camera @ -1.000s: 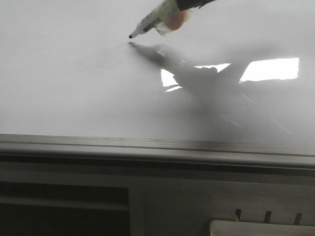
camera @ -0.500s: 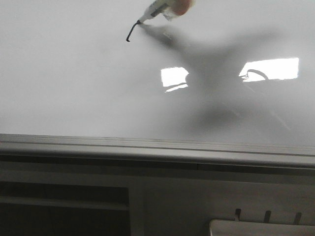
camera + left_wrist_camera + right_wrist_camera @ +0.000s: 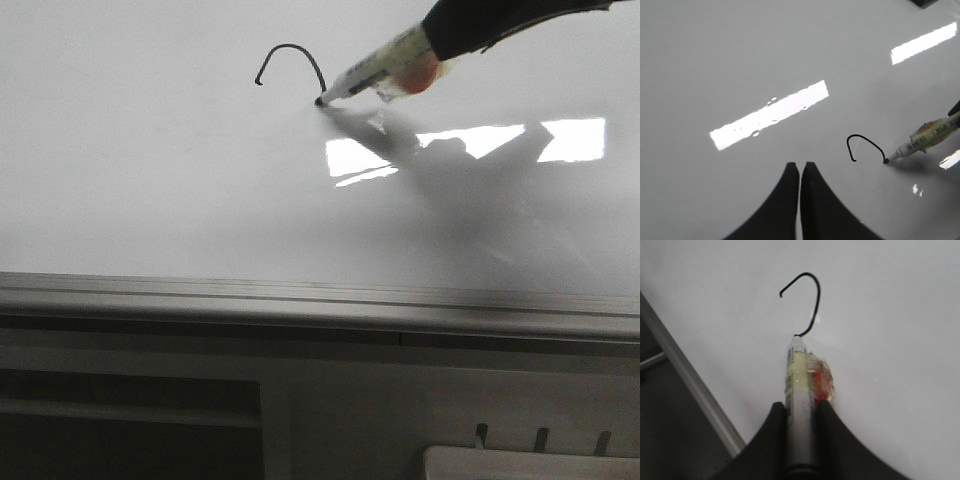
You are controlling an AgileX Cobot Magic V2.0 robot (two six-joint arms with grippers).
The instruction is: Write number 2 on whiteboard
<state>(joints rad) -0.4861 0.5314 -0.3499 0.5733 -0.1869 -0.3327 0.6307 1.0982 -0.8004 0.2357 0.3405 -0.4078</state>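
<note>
Right hand [image 3: 801, 412] grasping marker [image 3: 375, 72] | tip touching whiteboard [image 3: 150, 180] | left hand [image 3: 800, 172] clenched

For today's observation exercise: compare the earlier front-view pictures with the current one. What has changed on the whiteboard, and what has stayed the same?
The marker, clamped in the right end effector, touched down and swept up, over to the right and down, leaving a hook-shaped stroke, the top of the number 2. The whiteboard has not moved; the left end effector is shut and empty.

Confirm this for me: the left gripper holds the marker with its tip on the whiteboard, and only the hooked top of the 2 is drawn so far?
Not quite: the right gripper holds the marker, as the right wrist view shows. The left gripper is shut on nothing. The tip touches the whiteboard, and only the hook is drawn.
</note>
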